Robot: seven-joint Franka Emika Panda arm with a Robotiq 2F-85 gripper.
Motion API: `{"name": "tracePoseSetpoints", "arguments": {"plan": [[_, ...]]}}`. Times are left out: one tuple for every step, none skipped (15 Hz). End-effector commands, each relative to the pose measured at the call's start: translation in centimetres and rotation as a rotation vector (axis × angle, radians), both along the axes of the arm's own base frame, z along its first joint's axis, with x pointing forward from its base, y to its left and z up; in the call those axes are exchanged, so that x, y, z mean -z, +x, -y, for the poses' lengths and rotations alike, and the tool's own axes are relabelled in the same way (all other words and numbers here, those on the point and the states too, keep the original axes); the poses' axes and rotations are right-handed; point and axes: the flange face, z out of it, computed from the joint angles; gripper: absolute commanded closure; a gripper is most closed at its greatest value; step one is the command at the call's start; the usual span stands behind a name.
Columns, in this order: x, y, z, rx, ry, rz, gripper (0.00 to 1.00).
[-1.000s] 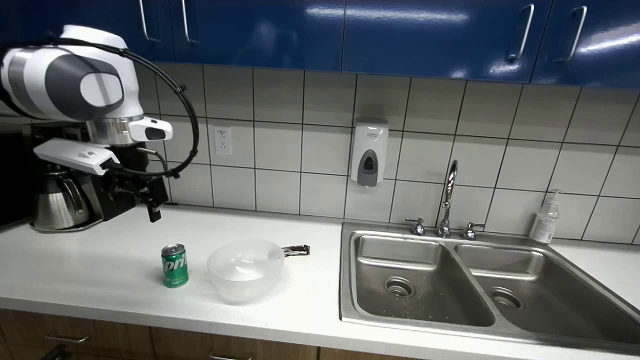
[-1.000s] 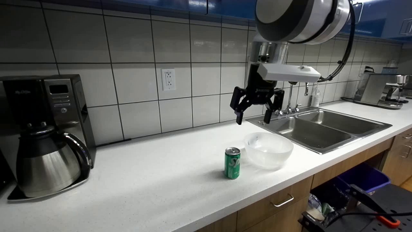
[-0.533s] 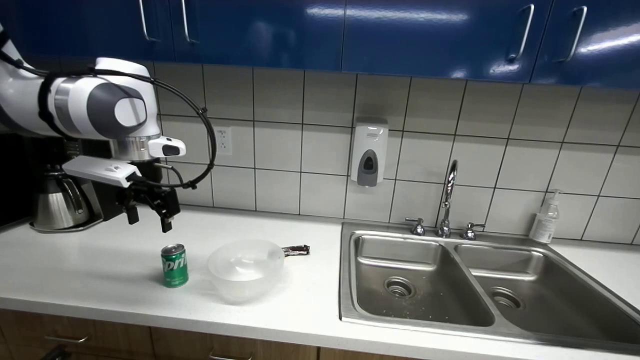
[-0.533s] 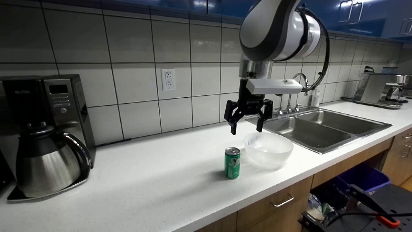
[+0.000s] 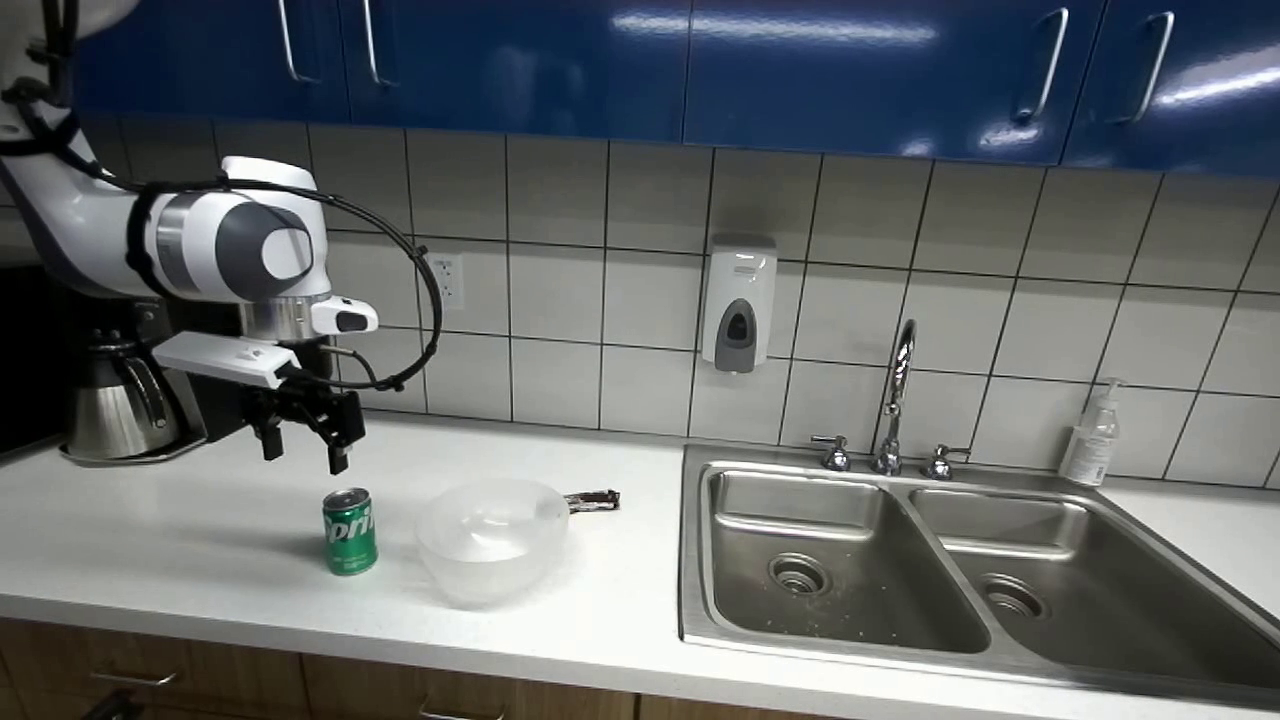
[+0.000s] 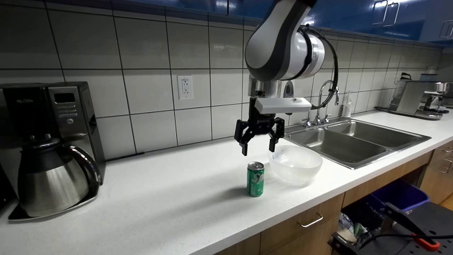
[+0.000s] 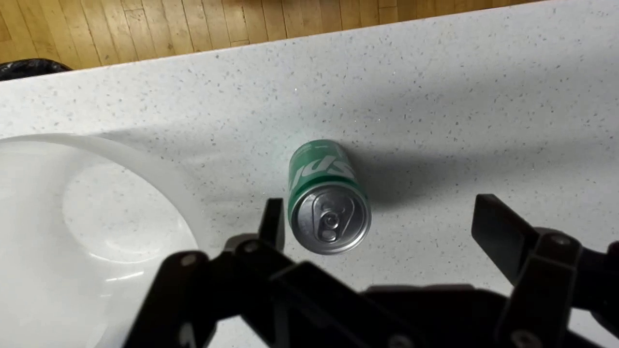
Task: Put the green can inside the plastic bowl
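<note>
Can [image 6: 255, 184] upright on counter [image 6: 124, 212], near front edge. Bowl [image 6: 300, 166] just beside, toward sink [image 5: 695, 560], small gap between. Wide counter stretch from can to coffee maker [image 6: 90, 117] by back edge. Gripper [image 6: 258, 152] released, fingers [image 7: 274, 224] spread wide, tips higher than can top; in wrist view can top shows between them, closer to bowl-side finger. In an exterior view, small dark item [image 5: 597, 500], kind unclear, pokes out behind bowl.

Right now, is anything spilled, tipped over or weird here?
Nothing looks tipped: the green can and plastic bowl stand upright. But little specks dot the sink basin nearer the can, so it looks a bit dirty.
</note>
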Motion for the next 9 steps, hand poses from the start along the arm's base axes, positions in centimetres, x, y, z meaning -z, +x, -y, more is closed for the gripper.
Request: {"name": "tracePoseSetpoints", "arguments": {"plan": [[1.3, 2.0, 0.6, 0.006, -0.015, -0.006, 0.00], [1.7, 2.4, 1.0, 0.009, -0.019, -0.012, 0.00], [2.1, 2.7, 1.5, 0.014, -0.021, -0.018, 0.00], [2.6, 3.1, 1.9, 0.017, -0.023, -0.024, 0.00], [3.1, 3.5, 2.2, 0.020, -0.023, -0.030, 0.00], [3.6, 3.8, 2.3, 0.022, -0.021, -0.037, 0.00], [4.2, 4.2, 2.3, 0.021, -0.019, -0.043, 0.00], [4.6, 4.5, 2.2, 0.019, -0.018, -0.048, 0.00], [5.1, 4.9, 2.2, 0.019, -0.021, -0.054, 0.00]]}}
